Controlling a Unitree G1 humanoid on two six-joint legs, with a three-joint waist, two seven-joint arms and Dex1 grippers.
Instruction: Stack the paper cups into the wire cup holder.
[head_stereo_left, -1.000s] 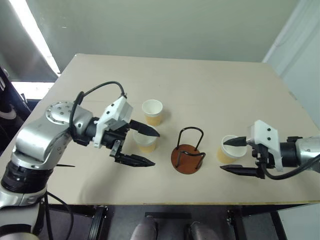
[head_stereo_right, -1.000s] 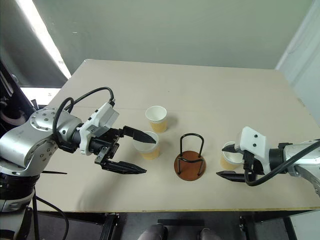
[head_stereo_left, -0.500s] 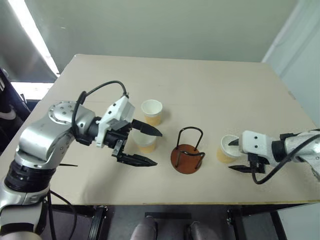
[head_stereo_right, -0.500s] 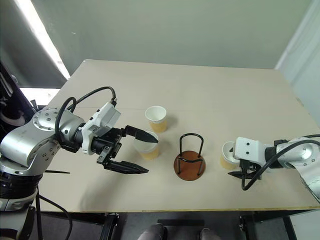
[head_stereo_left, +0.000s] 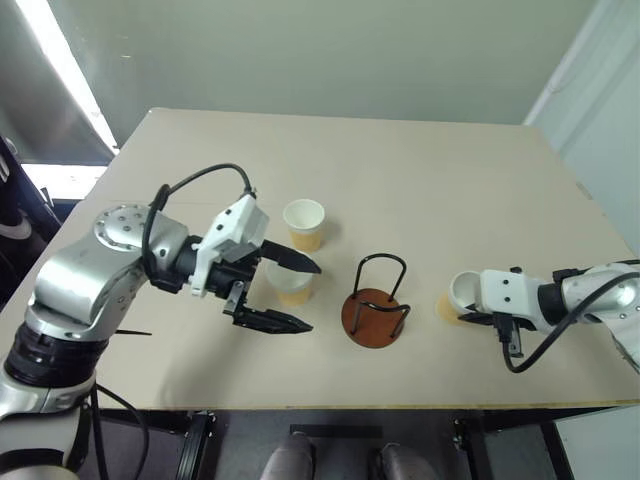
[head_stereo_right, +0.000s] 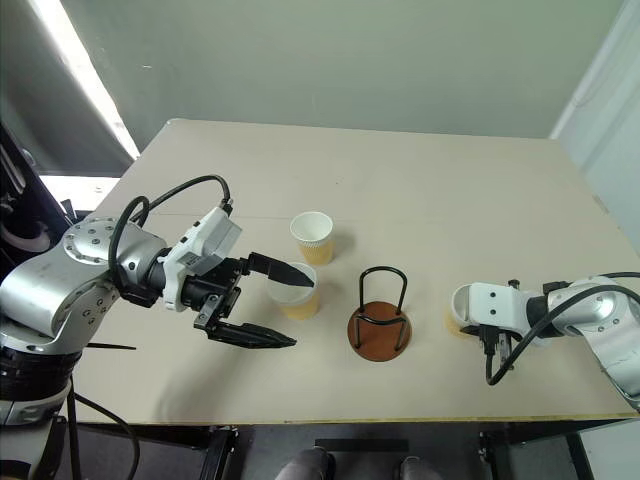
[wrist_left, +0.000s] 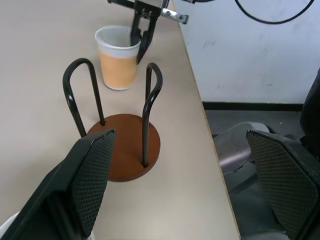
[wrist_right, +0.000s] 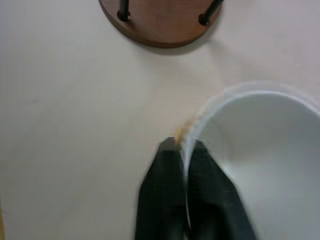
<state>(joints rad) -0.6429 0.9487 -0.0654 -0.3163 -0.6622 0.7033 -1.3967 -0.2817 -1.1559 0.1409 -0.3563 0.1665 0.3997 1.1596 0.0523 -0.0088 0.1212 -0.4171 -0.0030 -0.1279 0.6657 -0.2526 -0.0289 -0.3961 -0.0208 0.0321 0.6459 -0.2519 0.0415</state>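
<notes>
Table: a wide pale beige tabletop (head_stereo_left: 400, 170) carries everything; its near edge runs just in front of the robot.

Holder: the wire cup holder (head_stereo_left: 376, 304), a round reddish-brown disc with thin black wire loops standing up from it, sits near the middle of the near half of the table, with no cup in it.

Right cup: a small tapered paper cup, pale yellow-tan outside and white inside (head_stereo_left: 460, 296), stands to the right of the holder, apart from it and close to the near edge.

Right gripper: the right gripper (wrist_right: 184, 150) has its two black fingers pinched together on the wall of that cup at the rim, one finger inside the cup and one outside, on the side facing the robot.

Middle cup: a second paper cup of the same kind (head_stereo_right: 296, 291) stands upright to the left of the holder.

Far cup: a third matching paper cup (head_stereo_left: 305, 223) stands upright just beyond the middle one, a little farther from the robot.

Left gripper: the left gripper (head_stereo_left: 292, 292) hangs over the table at the middle cup's left, pointing right toward the holder. Its black fingers are spread wide and hold nothing; the far finger's tip lies over the middle cup's mouth, the near one in front of the cup.
</notes>
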